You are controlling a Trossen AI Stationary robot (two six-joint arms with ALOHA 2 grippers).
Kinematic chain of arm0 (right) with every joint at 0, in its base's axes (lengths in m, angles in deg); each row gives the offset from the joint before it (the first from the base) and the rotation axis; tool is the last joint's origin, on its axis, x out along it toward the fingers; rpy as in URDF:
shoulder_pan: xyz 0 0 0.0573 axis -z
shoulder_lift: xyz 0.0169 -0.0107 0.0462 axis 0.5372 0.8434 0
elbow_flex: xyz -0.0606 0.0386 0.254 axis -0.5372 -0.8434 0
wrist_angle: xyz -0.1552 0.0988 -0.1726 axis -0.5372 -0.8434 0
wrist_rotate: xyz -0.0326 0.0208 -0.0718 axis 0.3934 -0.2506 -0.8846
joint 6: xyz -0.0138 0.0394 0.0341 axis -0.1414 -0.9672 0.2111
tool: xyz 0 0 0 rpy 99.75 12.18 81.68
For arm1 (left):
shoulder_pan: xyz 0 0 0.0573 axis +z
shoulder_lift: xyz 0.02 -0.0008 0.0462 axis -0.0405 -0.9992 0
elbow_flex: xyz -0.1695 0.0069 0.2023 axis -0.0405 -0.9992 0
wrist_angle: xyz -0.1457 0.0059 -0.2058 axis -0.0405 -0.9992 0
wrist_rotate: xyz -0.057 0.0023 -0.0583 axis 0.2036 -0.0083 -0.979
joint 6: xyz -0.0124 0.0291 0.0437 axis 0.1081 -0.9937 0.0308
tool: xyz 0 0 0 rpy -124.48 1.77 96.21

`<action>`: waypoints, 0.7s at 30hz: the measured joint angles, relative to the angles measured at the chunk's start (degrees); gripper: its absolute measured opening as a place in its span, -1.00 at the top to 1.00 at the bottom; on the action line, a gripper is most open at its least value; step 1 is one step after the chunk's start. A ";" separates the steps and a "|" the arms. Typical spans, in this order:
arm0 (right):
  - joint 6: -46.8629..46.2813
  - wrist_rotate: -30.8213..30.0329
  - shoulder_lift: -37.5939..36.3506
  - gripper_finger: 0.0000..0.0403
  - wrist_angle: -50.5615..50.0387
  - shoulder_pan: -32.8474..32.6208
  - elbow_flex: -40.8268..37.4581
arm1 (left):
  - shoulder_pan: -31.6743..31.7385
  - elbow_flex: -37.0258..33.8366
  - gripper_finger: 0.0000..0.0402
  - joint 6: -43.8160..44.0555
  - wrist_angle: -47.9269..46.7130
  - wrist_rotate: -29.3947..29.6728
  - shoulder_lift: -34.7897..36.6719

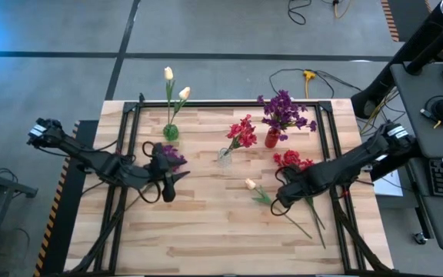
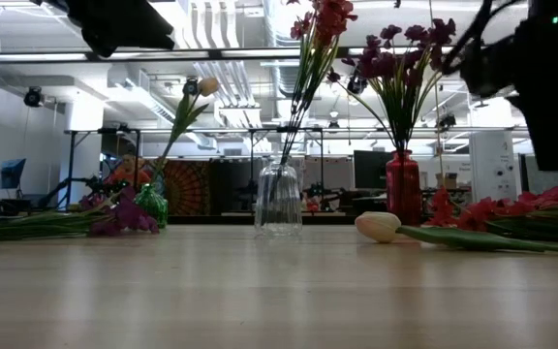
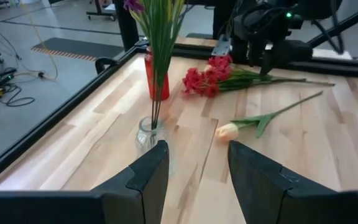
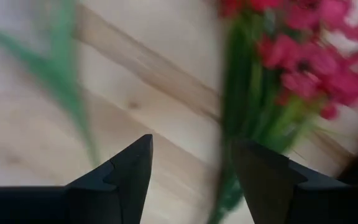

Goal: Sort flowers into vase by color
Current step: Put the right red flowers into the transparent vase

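- Three vases stand along the table's (image 1: 206, 238) far edge: a green vase (image 1: 171, 132) with two tulips (image 1: 176, 85), a clear vase (image 1: 224, 158) with red flowers (image 1: 242, 132), and a red vase (image 1: 271, 139) with purple flowers (image 1: 284, 110).
- Left to sort: a purple stem (image 1: 170, 155) near the left edge, just beside the green vase; a loose tulip (image 1: 251, 184) mid-table; and a red bunch (image 1: 292, 160) toward the right edge.
- Judging by this, the task is partly done, with at least three stems left.
- The left gripper (image 1: 168, 190) hangs near the purple stem, jaws apart and empty.
- The right gripper (image 1: 281, 201) sits low over the red bunch's stems, beside the loose tulip; its fingers (image 4: 126, 171) are spread and hold nothing.
- No brand, label or writing can be read.
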State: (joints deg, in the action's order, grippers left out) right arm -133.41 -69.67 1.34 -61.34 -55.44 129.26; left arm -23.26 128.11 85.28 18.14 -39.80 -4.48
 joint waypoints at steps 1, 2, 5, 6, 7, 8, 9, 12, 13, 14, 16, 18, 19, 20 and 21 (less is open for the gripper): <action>-0.35 0.90 0.84 -0.04 -1.51 0.22 0.00 | 0.00 0.05 0.26 0.00 -0.19 0.01 -0.23; -0.74 1.86 1.63 -0.04 -3.44 0.29 -0.02 | 0.00 0.30 0.26 -0.01 -0.38 0.02 -0.47; -1.52 3.48 3.52 -0.04 -9.13 0.20 -0.08 | 0.00 0.43 0.26 -0.01 -0.43 0.02 -0.76; -1.54 3.61 3.84 -0.04 -10.16 0.20 -0.26 | 0.00 0.42 0.26 -0.01 -0.42 0.02 -0.82; -1.54 3.59 3.90 -0.04 -10.28 0.23 -0.39 | 0.00 0.40 0.26 -0.01 -0.40 0.02 -0.80; -1.53 3.59 3.69 -0.04 -9.82 0.23 -0.65 | 0.00 0.33 0.26 -0.01 -0.42 0.02 -0.76; -1.52 3.59 3.38 -0.04 -9.40 0.23 -0.99 | 0.00 0.33 0.26 -0.01 -0.43 0.02 -0.75; -1.53 3.60 1.96 -0.04 -8.35 0.23 -2.69 | 0.00 0.28 0.26 -0.01 -0.43 0.02 -0.75; -1.59 3.63 1.31 -0.04 -7.68 0.23 -3.52 | 0.00 0.28 0.26 -0.01 -0.44 0.02 -0.75; -1.77 3.77 0.68 -0.04 -6.94 0.23 -4.47 | 0.00 0.28 0.26 -0.01 -0.48 0.00 -0.75; -2.41 4.77 -0.75 -0.04 -4.40 0.23 -6.68 | 0.00 0.24 0.26 -0.01 -0.57 0.00 -0.73; -3.14 5.75 -1.92 -0.04 -1.61 0.23 -8.75 | 0.00 0.24 0.26 -0.01 -0.58 0.00 -0.73; -3.47 6.02 -2.37 -0.04 -0.52 0.23 -9.75 | 0.00 0.23 0.26 -0.01 -0.58 0.00 -0.73; -3.94 6.47 -2.53 -0.04 -0.32 0.23 -10.49 | 0.00 0.22 0.26 -0.01 -0.59 0.00 -0.73; -4.27 7.00 -2.66 -0.04 -0.08 0.23 -11.24 | 0.00 0.22 0.26 -0.01 -0.58 0.00 -0.73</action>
State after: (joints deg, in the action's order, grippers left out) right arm -137.68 -62.67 -1.33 -61.42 -55.22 118.02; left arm -23.26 128.33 85.28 17.56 -39.80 -5.22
